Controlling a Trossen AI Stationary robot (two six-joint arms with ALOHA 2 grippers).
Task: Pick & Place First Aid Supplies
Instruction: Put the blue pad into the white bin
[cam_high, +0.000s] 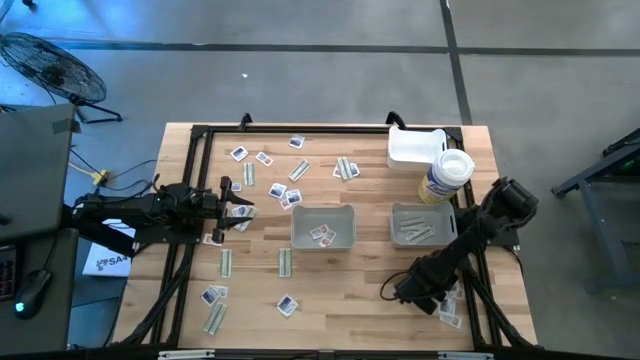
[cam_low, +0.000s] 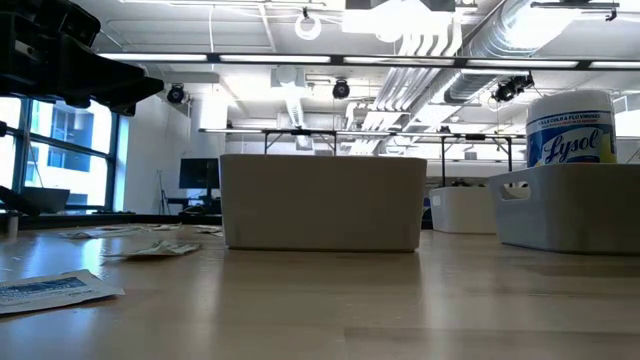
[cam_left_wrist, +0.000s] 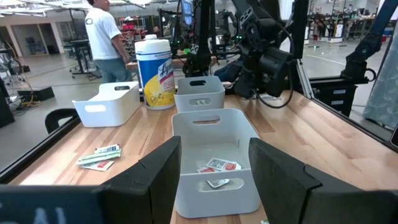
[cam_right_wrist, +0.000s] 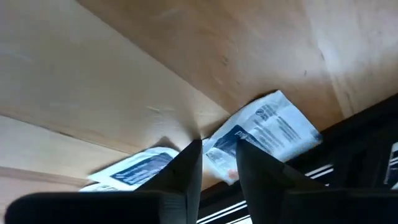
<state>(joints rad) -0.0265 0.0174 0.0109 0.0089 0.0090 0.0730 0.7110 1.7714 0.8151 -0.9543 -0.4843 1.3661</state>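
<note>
My right gripper (cam_high: 437, 300) (cam_right_wrist: 217, 149) reaches down at the table's near right, fingers slightly apart. One end of a white packet with dark print (cam_right_wrist: 267, 127) lies on the wood between them. A second white packet (cam_right_wrist: 134, 168) lies beside it. More white packets (cam_high: 262, 158) and pale green strips (cam_high: 285, 262) lie flat over the table's left half. My left gripper (cam_high: 240, 205) (cam_left_wrist: 214, 149) waits open and level at the left, touching nothing. My right gripper comes slanting down from above with one finger (cam_right_wrist: 189, 165) on each side of the white packet's near end (cam_right_wrist: 221, 152). The packet lies flat on the table. Whether the fingers touch it, I cannot tell.
A grey tray (cam_high: 323, 228) at the middle holds white packets; another grey tray (cam_high: 420, 223) to its right holds green strips. A white bin (cam_high: 412, 148) and a Lysol bottle (cam_high: 447, 175) stand at the far right. A black frame rail (cam_right_wrist: 348, 143) runs close beside the packet.
</note>
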